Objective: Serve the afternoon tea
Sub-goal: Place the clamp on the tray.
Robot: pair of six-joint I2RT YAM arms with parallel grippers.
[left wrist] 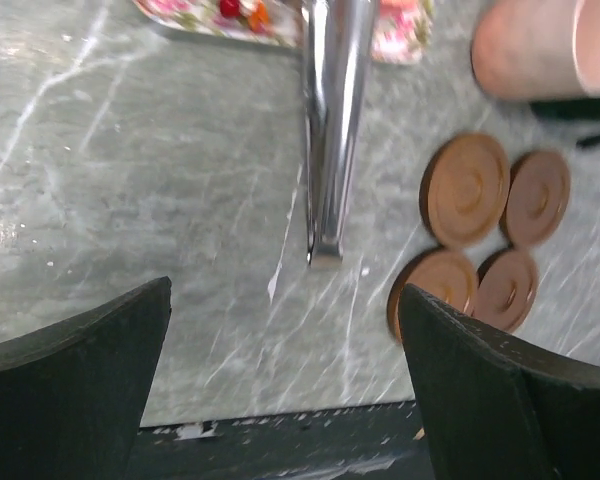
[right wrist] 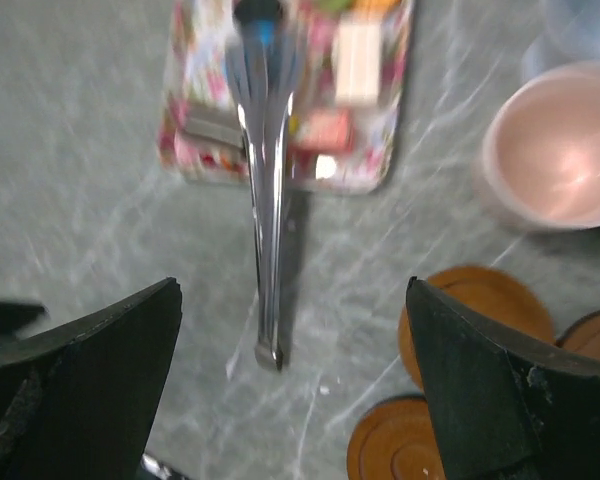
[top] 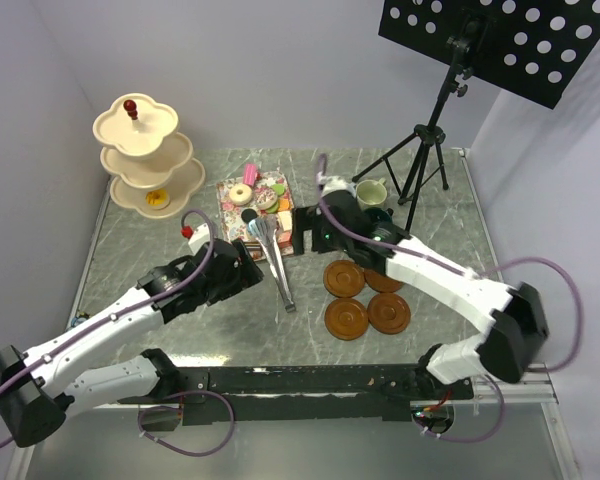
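Grey-green marble veined with white forms the surface [top: 180,330], closed in by plain pale walls. At its far left corner stands the cream three-tier stand [top: 145,160], glossy, with scalloped tiers and a red knob on top. A small yellow toy cake [top: 158,198] sits on its lowest tier. Near the middle lies the rectangular floral tray [top: 223,205], crowded with small colourful toy cakes and macarons [top: 260,195]. Polished metal tongs [top: 277,262] rest with their broad tips on the tray and their narrow handle end on the marble, pointing toward the near edge. Right of the handle end, four round brown saucers [top: 346,318] with concentric ridges cluster close together. A matte pink mug [right wrist: 555,150] stands upright just beyond them, and a light green mug [top: 370,192] is farther back beside a black tripod [top: 427,135]. The left gripper [left wrist: 285,300] hovers above the tongs' handle end, its dark, blunt fingers spread wide and holding nothing. The right gripper [right wrist: 292,300] hangs over the same end from the other side, equally wide and empty
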